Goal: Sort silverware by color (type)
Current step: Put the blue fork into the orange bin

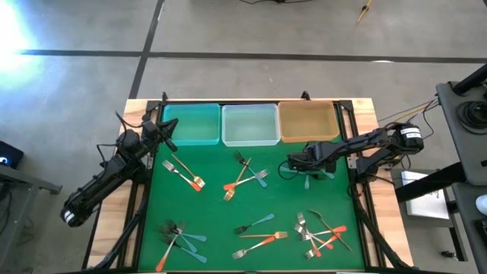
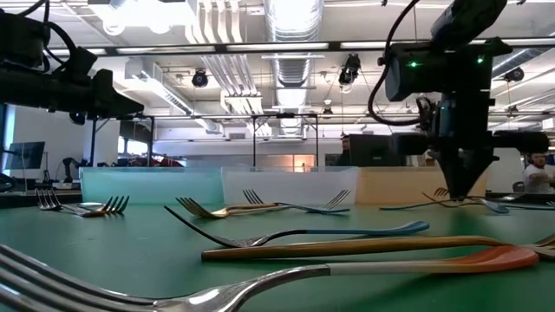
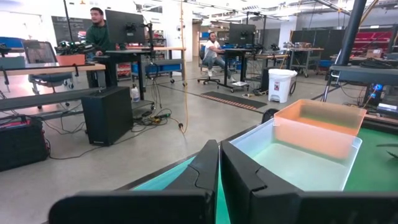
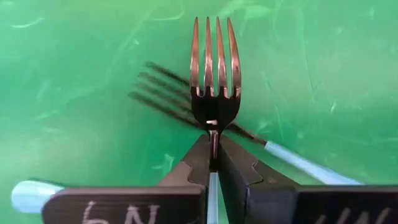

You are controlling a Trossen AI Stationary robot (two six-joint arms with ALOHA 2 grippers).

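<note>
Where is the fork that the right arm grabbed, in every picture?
High view: the fork lies under the right gripper, below the tan bin.
Low view: right side, below the gripper.
Left wrist view: not in it.
Right wrist view: centre, pinched in shut jaws.
Shared landmark: the tan bin.

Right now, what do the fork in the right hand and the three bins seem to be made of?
The fork held in the right hand: head looks like polished metal, dark and reflective; its handle, pale blue, is perhaps plastic or coated. The teal bin, the clear bin and the amber bin look like translucent plastic, since light passes through their walls.
</note>
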